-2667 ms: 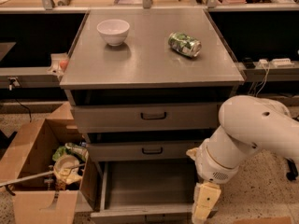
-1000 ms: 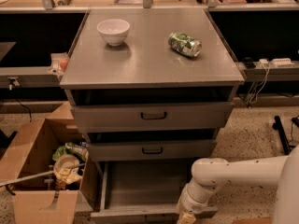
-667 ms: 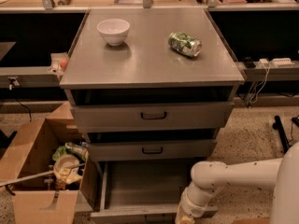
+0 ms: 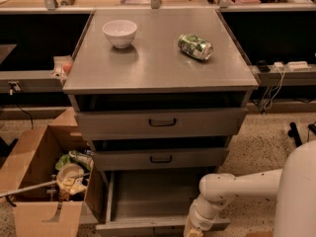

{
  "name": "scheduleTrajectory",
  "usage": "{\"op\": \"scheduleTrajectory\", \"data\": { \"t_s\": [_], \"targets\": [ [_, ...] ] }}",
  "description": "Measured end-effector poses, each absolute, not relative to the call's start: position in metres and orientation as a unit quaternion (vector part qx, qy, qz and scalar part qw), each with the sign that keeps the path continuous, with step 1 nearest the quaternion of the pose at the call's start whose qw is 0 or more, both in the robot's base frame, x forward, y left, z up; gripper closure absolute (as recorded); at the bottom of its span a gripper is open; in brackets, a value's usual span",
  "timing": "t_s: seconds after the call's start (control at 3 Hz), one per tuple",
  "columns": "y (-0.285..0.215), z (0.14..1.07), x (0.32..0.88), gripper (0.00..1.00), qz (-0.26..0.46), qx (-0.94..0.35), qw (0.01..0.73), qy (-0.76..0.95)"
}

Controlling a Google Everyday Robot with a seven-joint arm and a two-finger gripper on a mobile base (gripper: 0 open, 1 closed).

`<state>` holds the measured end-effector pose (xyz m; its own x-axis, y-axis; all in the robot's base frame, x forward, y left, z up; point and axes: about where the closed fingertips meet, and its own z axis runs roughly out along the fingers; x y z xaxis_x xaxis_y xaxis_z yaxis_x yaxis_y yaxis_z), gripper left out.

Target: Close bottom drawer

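Note:
The grey metal cabinet has three drawers. The bottom drawer is pulled far out, a wide shallow empty tray with its front edge at the bottom of the view. The middle drawer and top drawer stand slightly out. My white arm comes in from the right and bends down to the bottom drawer's front right corner. My gripper sits at that front edge, mostly cut off by the bottom of the view.
A white bowl and a green can on its side rest on the cabinet top. An open cardboard box of rubbish stands on the floor to the left. Cables and a power strip lie at the right.
The arm has dropped from beside the middle drawer to the bottom drawer's front right corner. It is still moving. The drawer stays open.

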<state>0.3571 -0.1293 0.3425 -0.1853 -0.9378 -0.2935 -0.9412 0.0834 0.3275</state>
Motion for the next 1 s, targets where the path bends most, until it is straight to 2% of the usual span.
{"op": "scheduleTrajectory", "data": {
  "t_s": [0.67, 1.0],
  "targets": [
    [-0.152, 0.214, 0.378, 1.0, 0.184, -0.655, 0.054, 0.731],
    [-0.16, 0.183, 0.382, 1.0, 0.177, -0.654, 0.076, 0.731]
  ]
}}
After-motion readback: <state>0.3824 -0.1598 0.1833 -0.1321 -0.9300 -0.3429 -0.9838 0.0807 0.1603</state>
